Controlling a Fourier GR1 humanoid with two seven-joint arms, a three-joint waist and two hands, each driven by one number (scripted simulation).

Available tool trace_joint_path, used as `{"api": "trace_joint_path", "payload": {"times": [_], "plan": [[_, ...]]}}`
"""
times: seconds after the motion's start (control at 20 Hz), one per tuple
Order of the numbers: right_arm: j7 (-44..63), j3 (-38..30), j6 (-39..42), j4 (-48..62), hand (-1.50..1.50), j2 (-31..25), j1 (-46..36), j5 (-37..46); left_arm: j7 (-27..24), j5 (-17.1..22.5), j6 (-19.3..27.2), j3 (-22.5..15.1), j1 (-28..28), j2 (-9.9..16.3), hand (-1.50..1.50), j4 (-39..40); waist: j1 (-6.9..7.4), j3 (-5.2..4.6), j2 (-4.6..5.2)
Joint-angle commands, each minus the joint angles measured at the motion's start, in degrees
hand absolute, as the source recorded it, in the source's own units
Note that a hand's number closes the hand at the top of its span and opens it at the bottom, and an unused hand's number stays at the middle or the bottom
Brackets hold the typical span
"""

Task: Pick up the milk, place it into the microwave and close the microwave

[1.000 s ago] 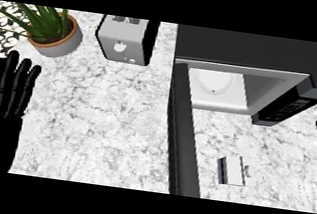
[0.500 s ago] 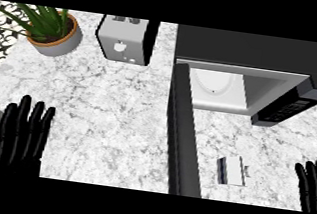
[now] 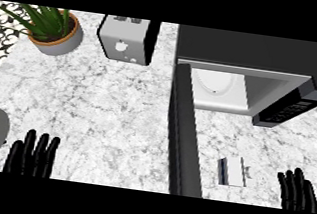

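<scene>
Head view: milk carton [image 3: 233, 171] lies on worktop [image 3: 109, 112], right of the open microwave door [image 3: 185, 138] and in front of the microwave [image 3: 259, 74]. Right hand [image 3: 298, 190] at lower edge, just right of the carton, fingers straight, holding nothing. Left hand [image 3: 33, 153] at lower left, fingers straight, empty. Step looks like pre-grasp; next move calls for right hand reaching left onto the carton and curling around it.

Left hand [image 3: 32, 155], right hand [image 3: 298, 192]: black, slender fingers; forearms apparently out of view.
</scene>
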Motion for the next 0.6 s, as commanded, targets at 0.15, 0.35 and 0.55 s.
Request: {"api": "trace_joint_path", "payload": {"times": [0.15, 0.35, 0.55], "plan": [[-6.13, 0.05, -2.09, 12.73, -1.5, 0.34, -5.13, -1.03, -7.26, 1.95, -1.27, -1.97, 5.98, 2.91, -1.5, 1.02, 0.36, 0.0, 0.12], [-4.11, 1.32, -8.66, 16.4, -1.5, 0.35, -9.44, -1.6, -12.89, 0.98, -0.94, -6.18, 11.78, 3.96, -1.5, 0.95, 0.74, 0.0, 0.09], [-13.26, -7.41, -4.81, 24.78, -1.5, 0.33, -8.56, -5.24, -15.07, 4.74, -1.99, -1.89, 8.93, 4.83, -1.5, 3.48, 0.21, 0.01, 0.13]]}}
